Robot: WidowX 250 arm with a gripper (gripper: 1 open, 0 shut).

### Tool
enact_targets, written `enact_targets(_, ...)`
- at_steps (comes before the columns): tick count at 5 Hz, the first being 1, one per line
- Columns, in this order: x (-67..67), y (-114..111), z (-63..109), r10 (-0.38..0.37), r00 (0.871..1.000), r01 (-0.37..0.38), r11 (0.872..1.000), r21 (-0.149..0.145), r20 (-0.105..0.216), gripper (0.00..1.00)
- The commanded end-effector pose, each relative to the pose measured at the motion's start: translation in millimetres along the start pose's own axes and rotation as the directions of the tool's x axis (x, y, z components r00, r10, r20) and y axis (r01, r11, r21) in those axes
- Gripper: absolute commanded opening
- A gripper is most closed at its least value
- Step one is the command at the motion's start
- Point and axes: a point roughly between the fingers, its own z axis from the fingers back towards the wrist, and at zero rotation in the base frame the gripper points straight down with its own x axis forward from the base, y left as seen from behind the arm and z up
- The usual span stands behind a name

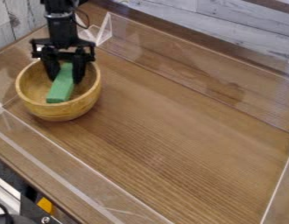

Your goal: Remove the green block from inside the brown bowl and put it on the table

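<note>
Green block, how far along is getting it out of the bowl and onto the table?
Done: the end effector is shut on the green block. In hand: the block hangs tilted over the brown bowl, its lower end inside the rim. Left: clearing the bowl and setting it on the table.

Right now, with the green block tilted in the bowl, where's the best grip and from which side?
Grip the green block at its raised upper end, jaws across the narrow width, coming from above. It leans on the brown bowl wall, so that end is clearest. The gripper looks already shut there.
</note>
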Motion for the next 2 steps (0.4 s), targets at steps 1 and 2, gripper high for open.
enact_targets(1,8.7,-1.2,40.4,0.048,0.994,-0.045,0.998,-0.033,0.101,0.00)
enact_targets(2,12.1,-0.7,46.0,0.111,0.989,-0.106,0.993,-0.061,0.100,0.00)
